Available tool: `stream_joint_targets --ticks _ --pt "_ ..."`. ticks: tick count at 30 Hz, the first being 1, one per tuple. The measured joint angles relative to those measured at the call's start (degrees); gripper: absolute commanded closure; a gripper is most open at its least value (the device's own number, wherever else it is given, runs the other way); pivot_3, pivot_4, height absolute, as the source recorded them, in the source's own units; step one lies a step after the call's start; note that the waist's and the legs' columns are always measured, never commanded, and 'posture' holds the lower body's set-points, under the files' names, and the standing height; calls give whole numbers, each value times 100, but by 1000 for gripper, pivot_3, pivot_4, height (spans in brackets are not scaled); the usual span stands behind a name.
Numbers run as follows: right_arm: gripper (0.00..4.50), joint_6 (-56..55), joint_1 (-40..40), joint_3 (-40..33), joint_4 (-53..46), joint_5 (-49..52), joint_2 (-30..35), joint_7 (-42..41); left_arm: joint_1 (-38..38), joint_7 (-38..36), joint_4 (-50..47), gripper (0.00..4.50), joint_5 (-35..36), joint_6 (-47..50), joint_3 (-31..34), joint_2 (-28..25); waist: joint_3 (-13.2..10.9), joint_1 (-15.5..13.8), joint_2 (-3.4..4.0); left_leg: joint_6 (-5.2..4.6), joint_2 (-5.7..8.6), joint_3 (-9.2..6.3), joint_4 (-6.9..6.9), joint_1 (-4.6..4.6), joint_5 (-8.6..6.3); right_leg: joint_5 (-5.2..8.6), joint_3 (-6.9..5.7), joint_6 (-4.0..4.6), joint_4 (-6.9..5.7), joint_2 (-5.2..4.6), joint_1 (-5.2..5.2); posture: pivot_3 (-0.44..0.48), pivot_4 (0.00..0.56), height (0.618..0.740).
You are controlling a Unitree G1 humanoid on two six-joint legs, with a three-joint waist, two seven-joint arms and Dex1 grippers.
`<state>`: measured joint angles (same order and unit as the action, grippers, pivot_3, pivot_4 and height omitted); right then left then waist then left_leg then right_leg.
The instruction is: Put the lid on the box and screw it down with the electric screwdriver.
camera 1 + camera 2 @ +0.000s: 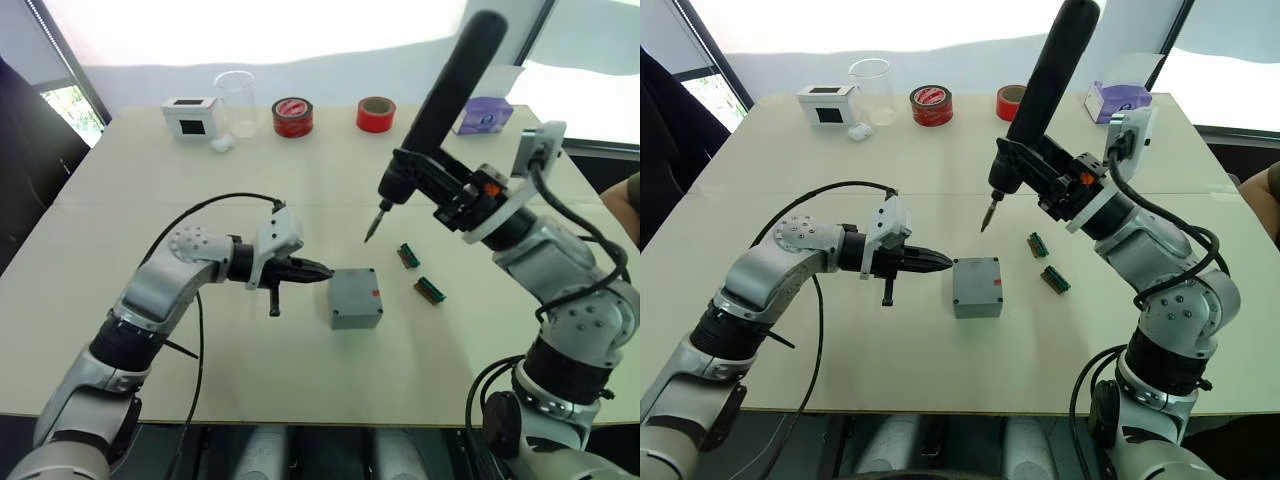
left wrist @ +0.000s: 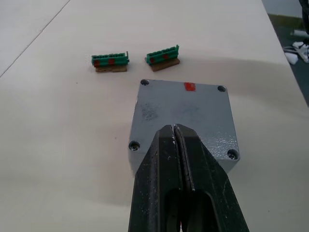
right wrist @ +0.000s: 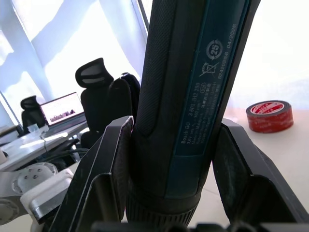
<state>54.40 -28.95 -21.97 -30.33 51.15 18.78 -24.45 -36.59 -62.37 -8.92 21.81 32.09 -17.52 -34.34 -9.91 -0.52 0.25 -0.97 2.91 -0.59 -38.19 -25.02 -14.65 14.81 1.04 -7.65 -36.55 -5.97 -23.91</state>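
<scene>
A: Why's the left gripper [image 1: 318, 269] pressed shut, empty, hovering by the box [image 1: 356, 297] mid-table?
B: Likely about to brace it; the lid [image 2: 186, 116] is already seated. The right gripper [image 3: 171, 159] clamps the electric screwdriver [image 1: 440, 110], bit raised behind the box.
A: Counts?
B: Two green strips [image 1: 419, 274], then two tape rolls [image 1: 334, 115]

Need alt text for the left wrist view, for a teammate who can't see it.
The left gripper, fingers shut, hovers by the near edge of the lid seated on the grey box, a screw at each corner. Two green strips lie on the table beyond.
</scene>
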Motion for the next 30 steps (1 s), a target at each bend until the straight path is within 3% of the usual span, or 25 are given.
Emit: stream_joint_targets --ticks 4,7,16,28,30 --pt "2650 -402 700 707 -51 -600 209 -101 -53 52 339 4500 -377 -329 -361 431 0 14 0 -4 5 7 -2 0 -1 0 5 0 0 0 0 0 150 740" --pt "2650 -865 778 970 32 -941 295 -235 -59 159 667 4500 -502 -419 -377 691 -1 32 -1 -8 4 6 -2 0 -3 0 4 -1 -3 3 -3 0 150 740" --pt "2650 -1767 943 1311 374 -1542 360 -346 -132 -28 834 4500 -981 -1015 -525 662 1 25 -2 -2 -7 5 -2 3 1 1 4 -2 -3 5 0 0 150 740" --pt "2650 -1910 930 1453 420 -1637 300 -223 -118 -38 779 4500 -1017 -911 -518 687 1 13 -2 -6 -8 4 -3 17 -2 1 3 -2 -2 6 16 0 150 740" --pt "2650 -2038 940 1562 448 -1780 306 -236 -97 -40 764 4500 -1018 -880 -518 685 1 15 -2 -11 -10 4 4 55 -5 1 2 -1 12 7 54 0 150 740"
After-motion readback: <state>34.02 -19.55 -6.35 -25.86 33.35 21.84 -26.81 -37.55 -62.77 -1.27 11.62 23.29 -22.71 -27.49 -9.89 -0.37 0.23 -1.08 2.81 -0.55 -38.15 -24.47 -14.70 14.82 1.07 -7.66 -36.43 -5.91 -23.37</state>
